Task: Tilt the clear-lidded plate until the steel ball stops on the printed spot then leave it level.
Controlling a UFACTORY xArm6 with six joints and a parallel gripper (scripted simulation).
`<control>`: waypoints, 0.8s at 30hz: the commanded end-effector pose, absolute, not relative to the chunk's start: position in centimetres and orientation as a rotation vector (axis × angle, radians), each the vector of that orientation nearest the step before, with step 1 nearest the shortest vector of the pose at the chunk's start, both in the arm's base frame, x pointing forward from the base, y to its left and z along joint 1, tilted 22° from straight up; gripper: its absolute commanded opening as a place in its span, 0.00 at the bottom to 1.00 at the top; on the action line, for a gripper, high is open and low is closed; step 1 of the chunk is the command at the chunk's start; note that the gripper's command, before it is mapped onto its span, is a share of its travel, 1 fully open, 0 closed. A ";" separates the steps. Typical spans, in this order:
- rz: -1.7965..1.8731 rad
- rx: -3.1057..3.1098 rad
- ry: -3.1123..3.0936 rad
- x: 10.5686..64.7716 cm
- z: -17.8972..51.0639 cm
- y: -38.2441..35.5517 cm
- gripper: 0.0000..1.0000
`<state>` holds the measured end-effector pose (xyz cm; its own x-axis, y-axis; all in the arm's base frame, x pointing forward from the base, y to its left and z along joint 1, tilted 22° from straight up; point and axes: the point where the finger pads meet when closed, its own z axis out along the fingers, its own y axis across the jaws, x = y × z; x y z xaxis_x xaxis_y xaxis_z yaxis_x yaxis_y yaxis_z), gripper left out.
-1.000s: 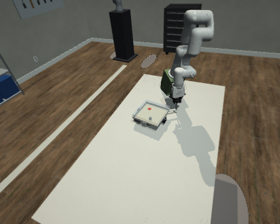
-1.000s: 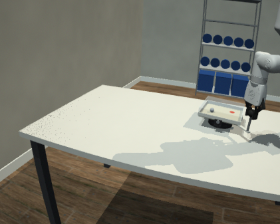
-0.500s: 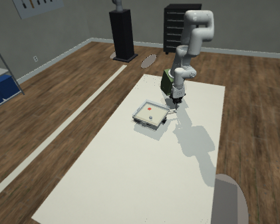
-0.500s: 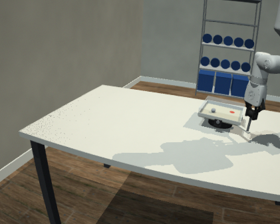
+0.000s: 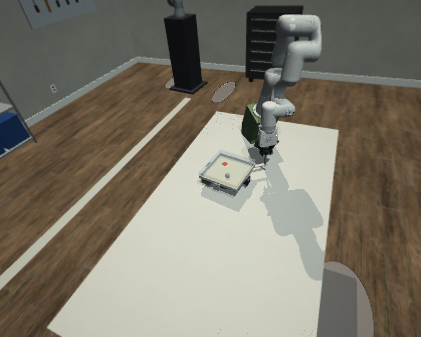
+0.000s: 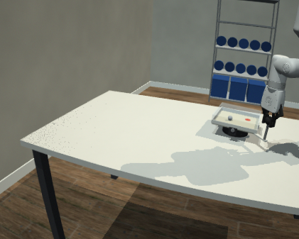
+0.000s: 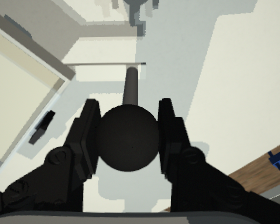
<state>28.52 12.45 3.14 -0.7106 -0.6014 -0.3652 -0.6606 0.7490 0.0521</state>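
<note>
The square plate (image 5: 227, 171) with a clear lid sits on a dark pivot base (image 6: 234, 130) at the far part of the white table. The steel ball (image 5: 227, 175) lies inside near the middle, apart from the red printed spot (image 5: 224, 163); in the exterior view the ball (image 6: 230, 118) is to the left of the spot (image 6: 248, 119). My gripper (image 5: 265, 153) (image 6: 264, 132) is just right of the plate, shut on the dark round knob (image 7: 129, 138) of a thin handle rod that reaches down beside the plate. The plate edge (image 7: 30, 75) shows at the left of the wrist view.
A green box (image 5: 250, 122) stands under the arm's base on the table. A black cabinet (image 5: 185, 52) and a dark drawer unit (image 5: 265, 42) stand on the floor behind. A shelf with blue bins (image 6: 241, 69) is by the wall.
</note>
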 end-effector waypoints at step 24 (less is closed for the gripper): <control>0.253 -0.976 2.625 28.6 3.3 12.4 0.00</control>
